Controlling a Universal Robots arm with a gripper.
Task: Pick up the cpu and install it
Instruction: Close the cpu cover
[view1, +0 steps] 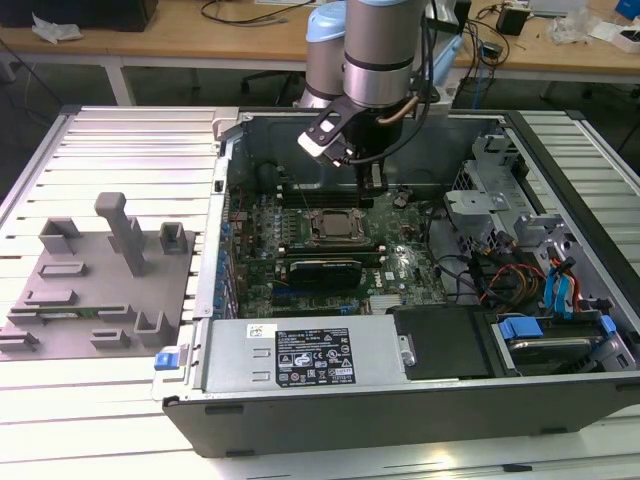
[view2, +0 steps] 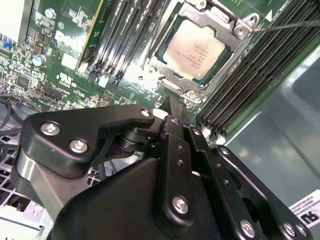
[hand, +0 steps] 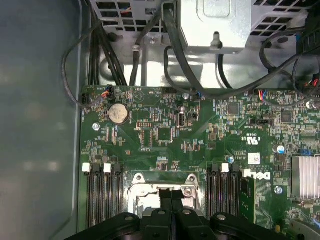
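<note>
Single gripper (view2: 172, 106) with fingers pressed together and nothing pinched between them, hanging over the motherboard (hand: 150, 115) just beside the socket (view2: 220, 20), fingertips near one corner of its metal frame, no contact with it apparent. Task's cpu (view2: 197, 47) lying flat inside the socket, pale metal top upward, level with the board, bordered on every side by the socket's frame and apart from the gripper. Thin lever rods (view2: 285, 24) running out from two sides of the socket; latched or loose, not to be told from these views. Memory slots (view2: 260, 70) in dark parallel rows flanking the socket on two opposite sides. Open computer case (view1: 400, 425) enclosing the socket and board; grey fixture plate (view1: 110, 290) with its upright blocks well apart from the socket, outside the case toward the exterior view's left. Judged stage of work: late. Pick-up and placement apparently complete, to go by the cpu resting squarely in the socket and the closed, unladen fingers beside it. Possibly left: pressing down or locking of the socket's frame over the cpu, its present condition undecidable here.
</note>
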